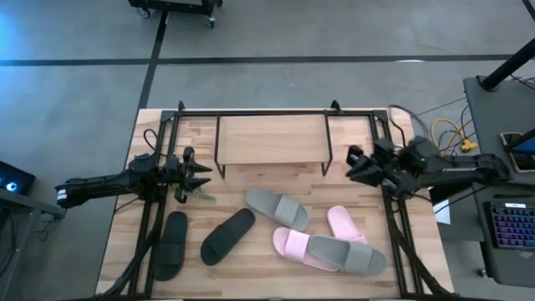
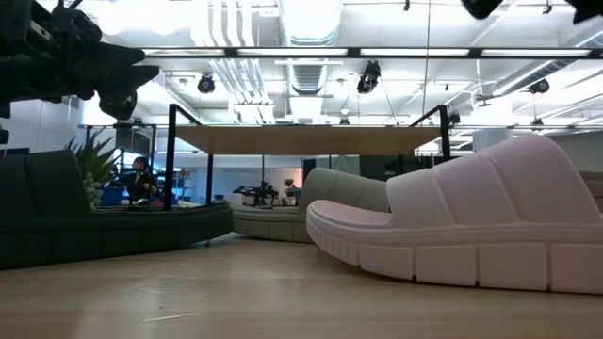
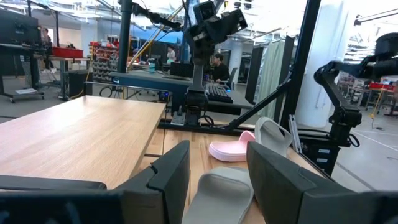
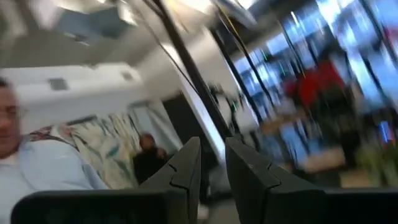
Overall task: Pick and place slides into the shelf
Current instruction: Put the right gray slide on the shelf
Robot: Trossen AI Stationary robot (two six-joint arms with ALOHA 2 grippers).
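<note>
Beside the shelf (image 1: 272, 140), at its left end, the left gripper (image 1: 199, 174) hovers with fingers spread and nothing between them; all six slides lie on the table (image 1: 334, 284), none shelved. The nearest grey-green slide (image 1: 277, 207) sits ahead and to its right, the black pair (image 1: 227, 235) just below it. A good pick means descending over one strap, fingers straddling it. Both arms reach inward, high and nearly level. At the shelf's other end, the right gripper (image 1: 355, 165) is narrowed, empty, aimed away from the table.
</note>
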